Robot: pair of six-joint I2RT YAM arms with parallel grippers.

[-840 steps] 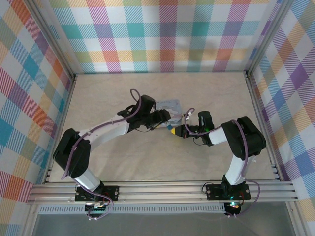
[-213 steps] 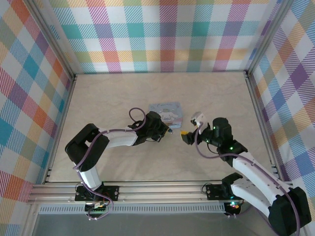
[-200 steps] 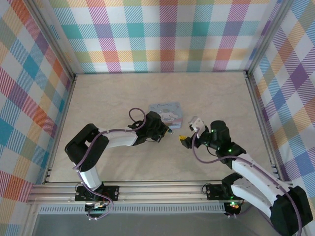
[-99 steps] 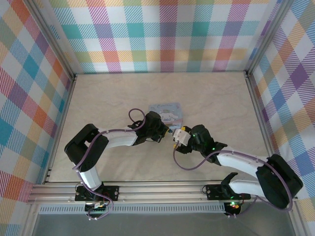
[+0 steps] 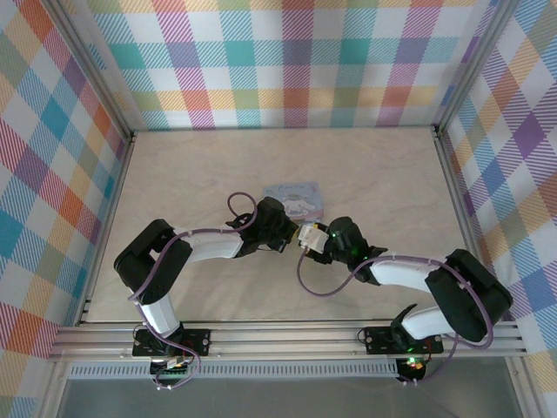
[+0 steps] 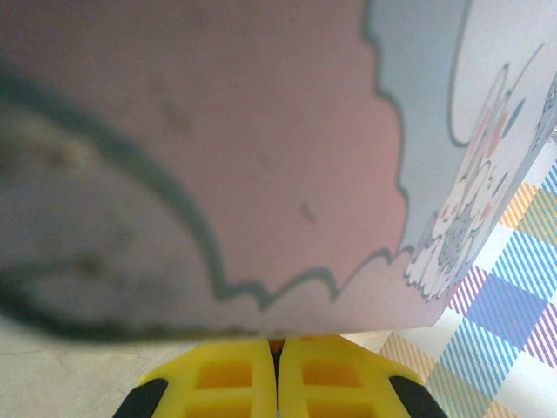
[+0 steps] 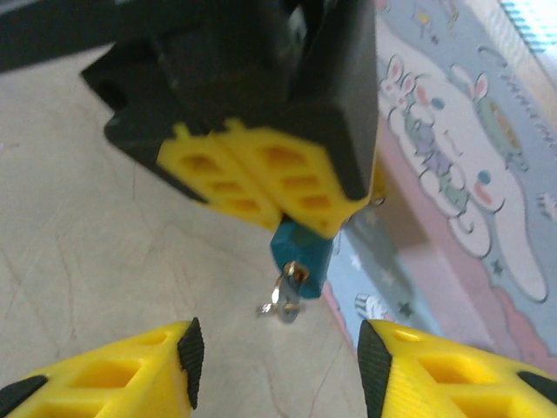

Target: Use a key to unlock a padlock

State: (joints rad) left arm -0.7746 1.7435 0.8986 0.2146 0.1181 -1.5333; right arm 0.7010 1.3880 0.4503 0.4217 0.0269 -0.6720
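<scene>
The right tool [image 7: 278, 366] sits nearest in its own wrist view, its two yellow fingers [image 7: 113, 374] apart with nothing between them, lined up low over the worktop [image 7: 78, 261] so that the gap faces the key [image 7: 287, 298]. Just beyond that gap the small silvery key sticks out of the underside of the padlock [image 7: 300, 248], free of either finger; this looks like an approach so the right tool can pinch the key's head and turn it. The padlock's dark blue body juts from the tip of the left tool [image 7: 280, 207], whose yellow fingers are pressed together and clamped on the padlock's upper end, the loop hidden inside the grip. Held that way, the lock is raised off the worktop with its keyhole end turned toward the right arm, so one arm steadies it while the other works the key. From above, the two tools meet nose to nose at mid-worktop, the right tool [image 5: 306, 240] just beside the left tool [image 5: 291, 233]. Behind them lies the pale blue tin [image 7: 452, 165] with its cartoon lid, close enough to loom blurred over the left wrist camera [image 6: 261, 157]. The lock appears not yet opened, and a slight misalignment could knock the key instead of gripping it.
</scene>
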